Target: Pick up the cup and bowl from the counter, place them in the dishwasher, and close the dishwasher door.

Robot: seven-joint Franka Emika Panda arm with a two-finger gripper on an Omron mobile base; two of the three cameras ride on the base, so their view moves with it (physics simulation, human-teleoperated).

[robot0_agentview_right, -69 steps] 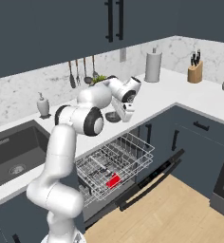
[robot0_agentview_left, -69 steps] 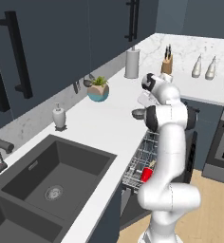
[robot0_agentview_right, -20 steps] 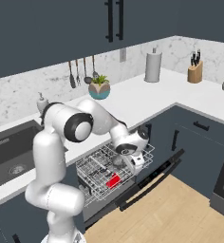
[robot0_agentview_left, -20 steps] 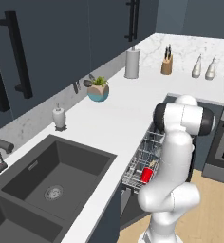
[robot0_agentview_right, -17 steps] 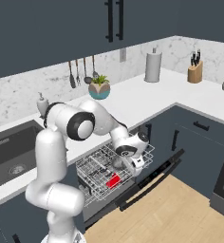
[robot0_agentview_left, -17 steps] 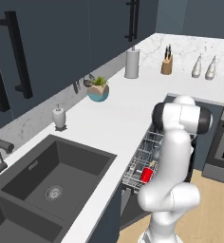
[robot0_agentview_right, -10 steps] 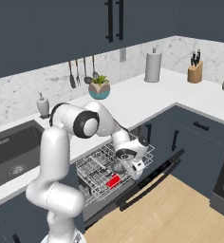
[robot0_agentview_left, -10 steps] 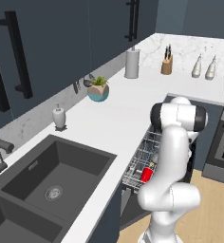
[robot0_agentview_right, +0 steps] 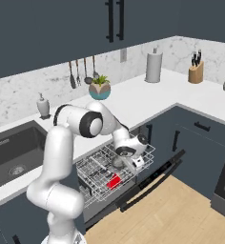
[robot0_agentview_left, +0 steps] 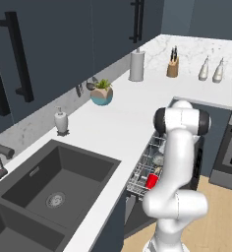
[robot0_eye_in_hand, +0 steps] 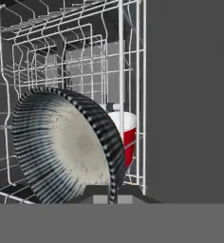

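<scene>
The robot is at the stage of placing the small dark grey bowl with a pale inside (robot0_eye_in_hand: 69,144) into the dishwasher's pulled-out metal wire rack (robot0_agentview_right: 97,171), where the bright red tapered cup (robot0_agentview_right: 114,181) already lies. The two-finger gripper (robot0_agentview_right: 133,161) is pinched shut on the bowl's rim, low over the rack. Next it should part its jaws, retreat upward, then swing the dark blue-grey dishwasher door (robot0_agentview_right: 155,183) closed.

One bowl (robot0_eye_in_hand: 69,144) and one red cup (robot0_agentview_right: 114,181) sat in the single wire rack (robot0_agentview_right: 97,174) of the one dishwasher (robot0_agentview_right: 148,183). On the counter (robot0_agentview_right: 128,102) stood one paper-towel roll (robot0_agentview_right: 153,66), one knife block (robot0_agentview_right: 196,71) at 2 o'clock, one teal planter (robot0_agentview_right: 99,89) and one soap dispenser (robot0_agentview_right: 43,106) at 10 o'clock. Four utensils (robot0_agentview_right: 83,74) hung on the wall, and two bottles (robot0_agentview_left: 210,69) stood together near the corner.
</scene>
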